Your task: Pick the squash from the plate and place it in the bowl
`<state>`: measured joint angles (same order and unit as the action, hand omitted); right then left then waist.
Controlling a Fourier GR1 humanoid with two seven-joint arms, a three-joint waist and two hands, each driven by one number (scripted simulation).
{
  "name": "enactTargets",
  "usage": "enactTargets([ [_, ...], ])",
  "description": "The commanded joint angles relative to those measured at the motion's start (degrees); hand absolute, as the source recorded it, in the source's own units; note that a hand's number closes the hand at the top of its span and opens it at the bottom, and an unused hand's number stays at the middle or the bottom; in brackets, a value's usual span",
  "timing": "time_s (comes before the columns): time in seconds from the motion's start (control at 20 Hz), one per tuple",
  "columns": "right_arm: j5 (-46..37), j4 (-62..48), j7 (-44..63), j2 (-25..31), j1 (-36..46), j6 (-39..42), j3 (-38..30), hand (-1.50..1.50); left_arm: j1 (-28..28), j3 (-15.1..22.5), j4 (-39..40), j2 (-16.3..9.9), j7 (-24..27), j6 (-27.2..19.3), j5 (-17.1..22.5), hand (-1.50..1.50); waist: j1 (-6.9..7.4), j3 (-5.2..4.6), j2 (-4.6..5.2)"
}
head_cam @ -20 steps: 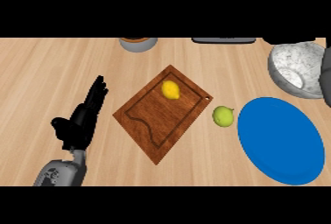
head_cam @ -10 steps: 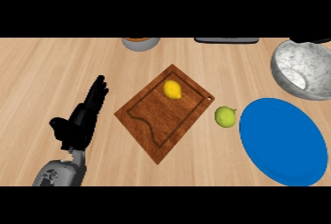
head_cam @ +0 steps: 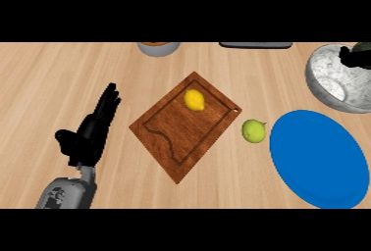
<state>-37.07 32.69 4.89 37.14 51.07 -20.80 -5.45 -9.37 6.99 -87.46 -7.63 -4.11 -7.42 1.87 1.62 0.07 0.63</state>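
Blue plate (head_cam: 319, 162) shows no squash, so the pick looks done. My right hand (head_cam: 355, 58) has dropped from the view's top edge to just over the marbled bowl (head_cam: 330, 78), which now shows more fully. Whether that hand is closed on anything I cannot tell, but a greenish sliver at its top may be the squash, so release seems next. My left hand (head_cam: 91, 132) is unchanged at the counter's left (fingers straight, together, resting).

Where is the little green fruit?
In the head view, the green fruit sits on the counter right of centre, between the cutting board and the blue plate, close to the plate's left rim.
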Motion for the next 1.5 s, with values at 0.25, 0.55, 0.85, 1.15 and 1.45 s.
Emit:
enactTargets([
  [0.25, 4.9, -16.7, -9.1, 1.8, 1.6, 4.5, -7.1, 1.5, -0.6, -0.6, 0.7, -0.6, 1.0, 2.2, 0.5, 0.0, 0.92, 0.11, 0.5],
  [0.55, 9.2, -19.6, -20.6, 2.0, 0.3, 12.6, -10.6, -1.5, 0.1, 0.9, 0.2, 0.8, 0.4, 1.2, -0.8, 0.0, 1.13, 0.18, 0.53],
  [0.85, 15.2, -17.8, -28.0, 3.4, 1.8, 10.8, -17.1, -1.5, -1.5, 0.3, 0.5, 1.5, -1.2, 0.3, -1.1, 0.0, 0.61, 0.15, 0.27],
  [1.15, 20.9, -18.3, -29.4, 6.1, 1.7, 12.9, -22.6, -1.5, -0.3, -0.8, 1.0, 0.8, 0.5, 1.6, -0.5, 0.0, -0.17, 0.05, -0.04],
  [1.45, 25.2, -19.8, -25.7, 10.5, 2.1, 20.9, -26.0, -1.5, 0.2, -0.3, 0.7, 1.6, 0.1, 0.5, -2.2, 0.0, -0.44, 0.03, -0.17],
])
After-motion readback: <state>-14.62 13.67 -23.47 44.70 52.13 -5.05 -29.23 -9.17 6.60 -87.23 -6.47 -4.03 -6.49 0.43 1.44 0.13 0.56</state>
